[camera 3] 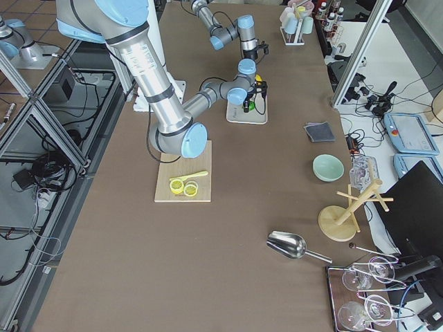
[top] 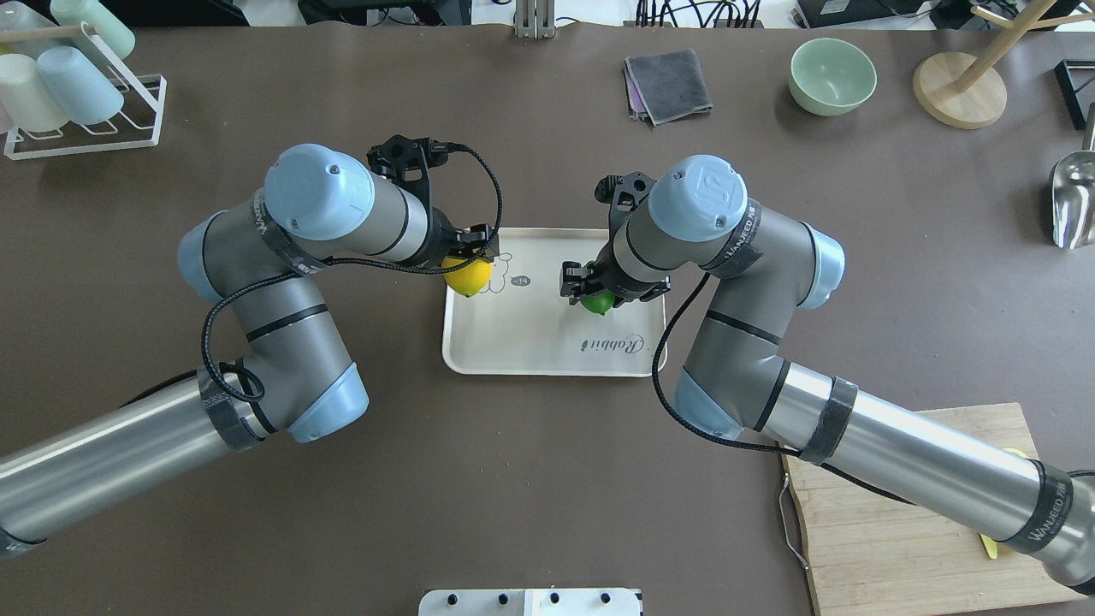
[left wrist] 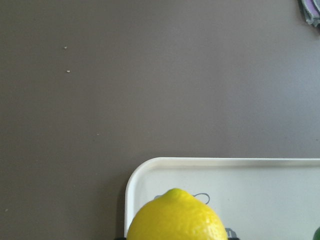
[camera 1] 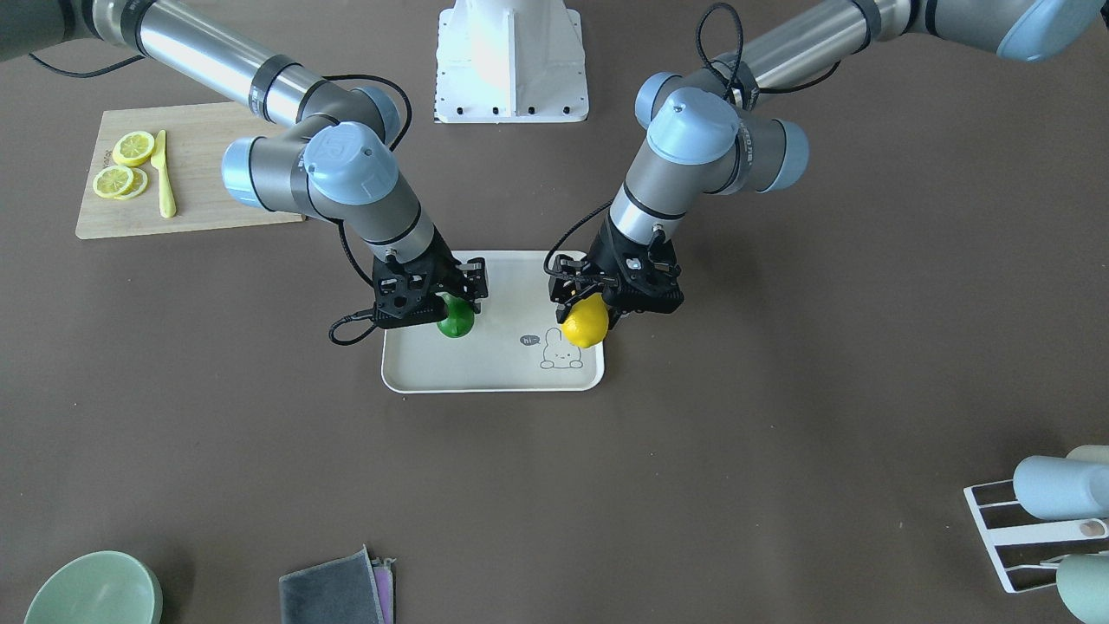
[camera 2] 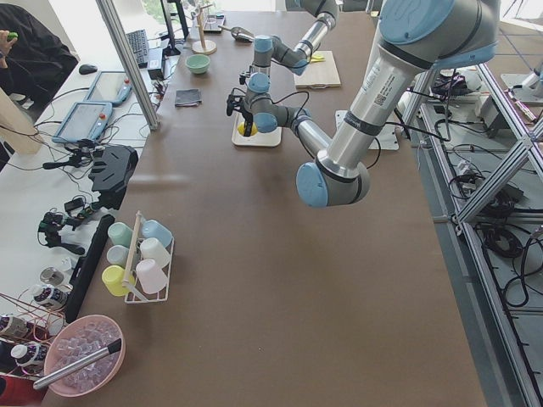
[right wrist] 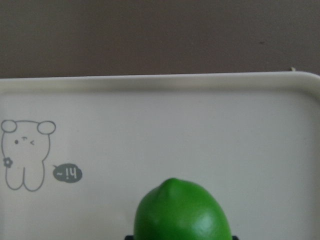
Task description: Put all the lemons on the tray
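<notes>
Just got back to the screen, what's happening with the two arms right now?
Each arm has one lemon at the tray. The left gripper is shut on the yellow lemon near the tray's bunny-print end, close to its rim. The right gripper is opening around the green lemon over the other half. Neither lemon is released yet, and I cannot tell whether either touches the tray surface.

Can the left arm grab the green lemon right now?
Probably not. The left arm's fingers are already closed on the yellow lemon at the tray's corner. The right arm's fingers are opening around the green lemon, leaving little room.
</notes>
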You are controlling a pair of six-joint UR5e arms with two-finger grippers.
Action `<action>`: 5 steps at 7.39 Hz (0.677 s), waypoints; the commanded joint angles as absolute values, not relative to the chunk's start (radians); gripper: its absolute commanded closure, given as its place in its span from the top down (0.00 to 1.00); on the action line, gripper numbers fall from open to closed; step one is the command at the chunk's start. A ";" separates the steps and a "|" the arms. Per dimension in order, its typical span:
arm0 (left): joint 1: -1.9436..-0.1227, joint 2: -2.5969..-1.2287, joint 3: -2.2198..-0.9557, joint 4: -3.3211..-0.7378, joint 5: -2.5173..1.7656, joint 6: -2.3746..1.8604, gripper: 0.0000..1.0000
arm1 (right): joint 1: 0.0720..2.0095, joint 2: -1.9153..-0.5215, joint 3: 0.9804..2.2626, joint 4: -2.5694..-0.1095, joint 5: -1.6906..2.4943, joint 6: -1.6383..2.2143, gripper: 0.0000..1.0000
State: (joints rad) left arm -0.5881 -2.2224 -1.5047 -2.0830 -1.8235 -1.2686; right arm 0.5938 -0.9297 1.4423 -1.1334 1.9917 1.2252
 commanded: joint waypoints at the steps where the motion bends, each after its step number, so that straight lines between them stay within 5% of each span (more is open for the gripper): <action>1: -0.482 -2.238 -1.503 -2.054 -1.714 -1.285 0.00 | 0.633 -0.928 1.450 -1.138 2.015 1.229 1.00; 3: -0.440 -2.241 -1.496 -2.051 -1.677 -1.284 0.08 | 0.728 -0.934 1.453 -1.141 2.129 1.223 1.00; 4: -0.442 -2.249 -1.502 -2.046 -1.677 -1.281 0.97 | 0.776 -0.942 1.460 -1.140 2.194 1.212 1.00; 5: -0.471 -2.246 -1.541 -2.033 -1.686 -1.266 0.98 | 0.835 -0.986 1.492 -1.138 2.233 1.195 1.00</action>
